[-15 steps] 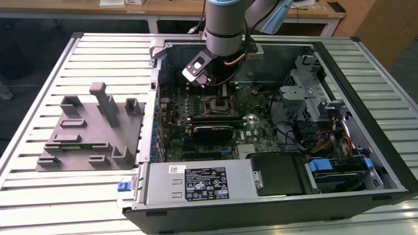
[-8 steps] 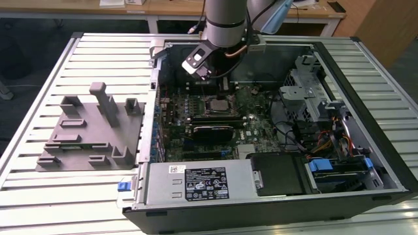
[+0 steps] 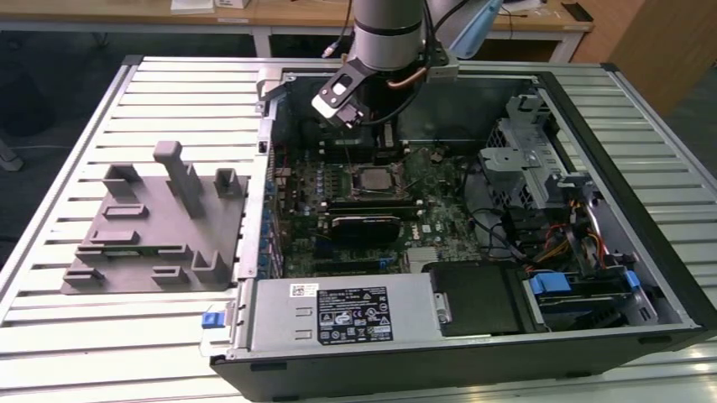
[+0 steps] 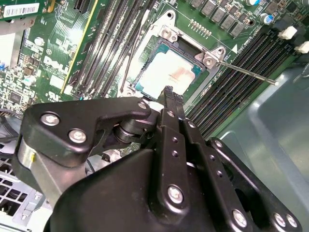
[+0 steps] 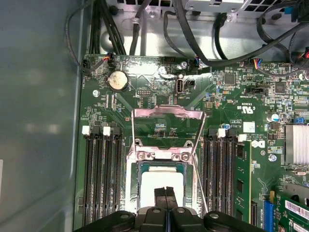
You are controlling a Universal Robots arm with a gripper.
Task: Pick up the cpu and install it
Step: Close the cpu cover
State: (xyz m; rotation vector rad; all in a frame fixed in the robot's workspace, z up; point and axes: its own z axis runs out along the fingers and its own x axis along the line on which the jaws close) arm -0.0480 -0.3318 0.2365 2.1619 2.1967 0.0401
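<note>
Inside the open computer case (image 3: pixel 471 365), on the green motherboard (image 3: pixel 437 214), the cpu (image 5: pixel 161 180) lies flat in the socket (image 4: pixel 145 63) with its shiny silver top facing up and a thin greenish rim around it. We see it in both wrist views, and in the exterior view it is the small pale square near the middle of the board. The metal plate (image 5: pixel 166 126) of the socket is lifted open and does not cover the chip. The thin lever (image 4: pixel 246 72) sticks out free from one corner of the socket, over the black memory slots (image 5: pixel 101 179). The hand (image 5: pixel 166 193) is directly above the cpu, with its two black fingers pressed together so that only a thin line shows between them, and there is nothing between them. The tips are over the edge part of the silver top; we cannot tell if they touch it. In the exterior view the arm (image 3: pixel 387 34) comes down into the far part of the case. On the table (image 3: pixel 134 353), at the exterior view's left and right beside the case, sits the grey fixture block (image 3: pixel 157 227).
</note>
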